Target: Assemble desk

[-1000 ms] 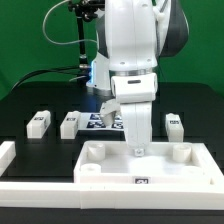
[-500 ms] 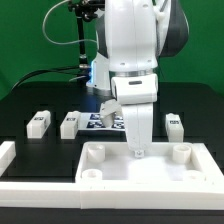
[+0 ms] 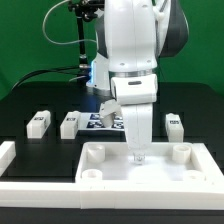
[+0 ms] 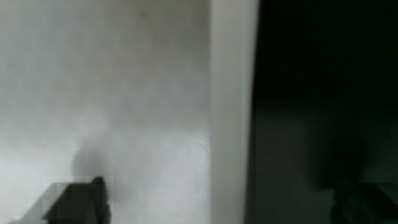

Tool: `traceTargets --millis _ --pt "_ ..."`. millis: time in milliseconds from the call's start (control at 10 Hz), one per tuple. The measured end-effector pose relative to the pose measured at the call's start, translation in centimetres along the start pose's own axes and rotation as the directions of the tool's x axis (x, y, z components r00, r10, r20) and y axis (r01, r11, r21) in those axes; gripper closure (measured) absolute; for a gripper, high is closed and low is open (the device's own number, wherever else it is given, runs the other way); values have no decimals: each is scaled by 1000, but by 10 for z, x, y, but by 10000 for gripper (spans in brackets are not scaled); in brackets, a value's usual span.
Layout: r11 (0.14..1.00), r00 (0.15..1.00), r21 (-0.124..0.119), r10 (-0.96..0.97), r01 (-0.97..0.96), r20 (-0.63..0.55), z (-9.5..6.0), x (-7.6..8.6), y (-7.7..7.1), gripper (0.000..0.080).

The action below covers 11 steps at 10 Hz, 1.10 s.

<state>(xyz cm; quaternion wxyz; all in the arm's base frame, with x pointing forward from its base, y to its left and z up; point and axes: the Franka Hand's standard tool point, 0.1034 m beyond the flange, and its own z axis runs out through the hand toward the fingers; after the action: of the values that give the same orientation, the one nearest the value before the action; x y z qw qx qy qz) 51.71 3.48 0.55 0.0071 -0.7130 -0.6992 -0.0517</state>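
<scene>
Desk top (image 3: 110, 178) lay at the bench (image 3: 25, 105) front, corner sockets up for the loose legs (image 3: 38, 123); hand (image 3: 137, 157) straddled its rear rim, fingers (image 4: 80, 200) spread, probably letting go of it after repositioning it.

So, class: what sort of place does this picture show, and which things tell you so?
Probably a robotics lab test bench: a white Panda arm reaches over a black table, a marker board of tags lies on it, and a plain green backdrop hangs behind.
</scene>
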Motion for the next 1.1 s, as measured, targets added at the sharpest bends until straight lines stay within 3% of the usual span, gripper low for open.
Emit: traceTargets --millis 700,900,1100 --pt "999 999 -3 44 -44 0 -2 2 1 150" --pt "991 991 -34 133 -132 8 -30 15 3 150" --pt "938 939 -46 343 -342 1 -45 32 0 150"
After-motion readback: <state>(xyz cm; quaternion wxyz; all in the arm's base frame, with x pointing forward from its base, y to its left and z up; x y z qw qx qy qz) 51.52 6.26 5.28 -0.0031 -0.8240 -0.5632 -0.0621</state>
